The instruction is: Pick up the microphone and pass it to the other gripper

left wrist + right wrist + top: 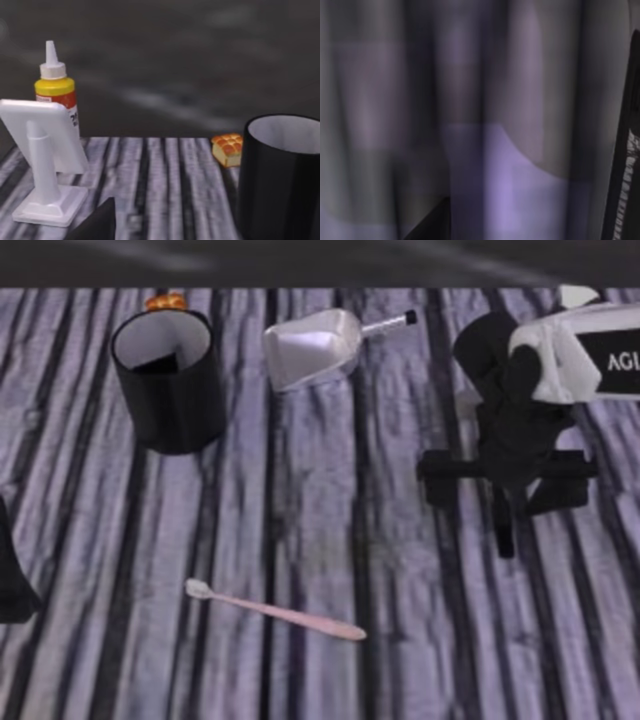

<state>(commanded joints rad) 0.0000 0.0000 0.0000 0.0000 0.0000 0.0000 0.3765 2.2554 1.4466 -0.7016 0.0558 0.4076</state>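
- The pink toothbrush (pixel 275 611), thin and straight with a small white bristle head, lies flat at the lower middle of the top view.
- The table (pixel 330 540) has a rough grey-violet surface with long dark streaks.
- My left arm (pixel 12 580) is only a dark wedge at the left edge, parked. Whether the left gripper (pixel 97 225) is apart or together cannot be told.
- The right gripper (pixel 505 490), matt black under a boxy white wrist housing, hangs over the right side of the table. I cannot tell whether it is apart, together or clamped on something.
- A slim black rod (pixel 505 528) juts from under it toward the lower edge. I cannot tell whether this is the microphone.
- The right wrist view is a blur of streaks.
- At upper left stands a black cylindrical cup (pixel 170 380) with a white inside.
- A glossy silver scoop (pixel 312 348) lies at upper middle.
- A golden bread bun (pixel 166 302) sits behind the cup.
- The left wrist view also shows a white panel stand (pixel 42 165) and a yellow squeeze bottle (pixel 56 90).
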